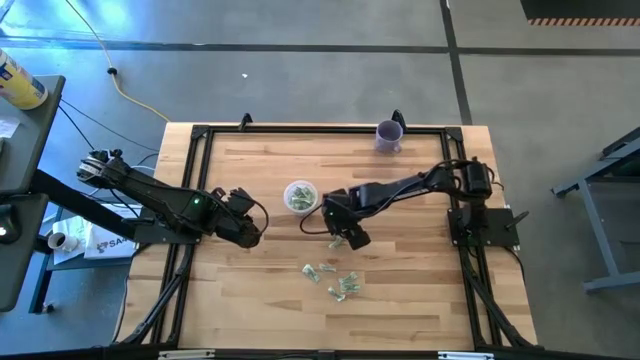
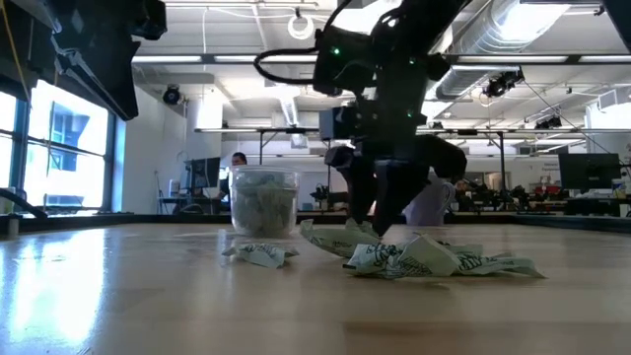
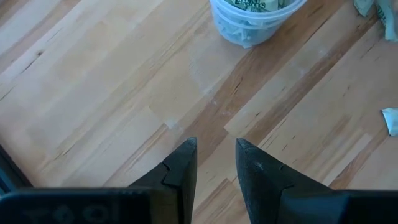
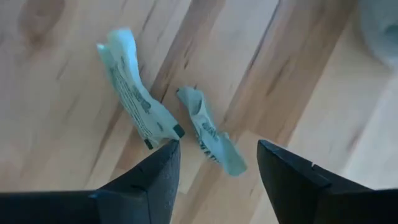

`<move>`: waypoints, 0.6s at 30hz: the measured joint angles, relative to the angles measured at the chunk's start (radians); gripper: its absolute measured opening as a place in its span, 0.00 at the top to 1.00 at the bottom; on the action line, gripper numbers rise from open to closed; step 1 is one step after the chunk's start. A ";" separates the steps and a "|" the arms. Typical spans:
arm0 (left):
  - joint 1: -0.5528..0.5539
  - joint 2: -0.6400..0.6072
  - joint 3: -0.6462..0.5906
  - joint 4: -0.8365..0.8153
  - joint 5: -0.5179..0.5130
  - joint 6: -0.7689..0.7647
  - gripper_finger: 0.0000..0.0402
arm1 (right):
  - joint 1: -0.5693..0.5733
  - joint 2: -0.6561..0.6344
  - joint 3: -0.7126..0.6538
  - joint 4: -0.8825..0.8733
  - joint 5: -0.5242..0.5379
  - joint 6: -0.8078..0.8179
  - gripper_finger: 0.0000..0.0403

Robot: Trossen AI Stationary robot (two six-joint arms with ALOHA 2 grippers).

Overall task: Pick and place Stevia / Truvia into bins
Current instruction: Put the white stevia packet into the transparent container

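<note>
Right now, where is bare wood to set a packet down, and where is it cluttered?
Bare: the table between the purple mug and the right gripper, and beside the left gripper. Crowded: the packets just past the right gripper, near the cup.

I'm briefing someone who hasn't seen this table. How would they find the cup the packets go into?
Start at the wooden table and look near its middle, between the two dark arms. There, up-table from the loose green-and-white packets and beside the right gripper, stands the small round translucent cup, already holding packets. Unlike the purple mug at the far edge, it is whitish and has no handle.
</note>
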 joint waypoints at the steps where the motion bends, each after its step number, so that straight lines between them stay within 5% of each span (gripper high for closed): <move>1: 0.000 0.000 0.000 0.000 0.000 -0.006 0.64 | 0.000 0.006 0.000 -0.001 0.003 -0.002 0.50; 8: 0.000 0.000 0.000 0.000 0.000 -0.016 0.64 | -0.003 0.015 0.000 -0.010 0.001 -0.001 0.61; 18: 0.000 0.000 0.000 0.000 0.000 -0.017 0.64 | -0.004 0.019 0.030 -0.021 0.009 0.070 0.98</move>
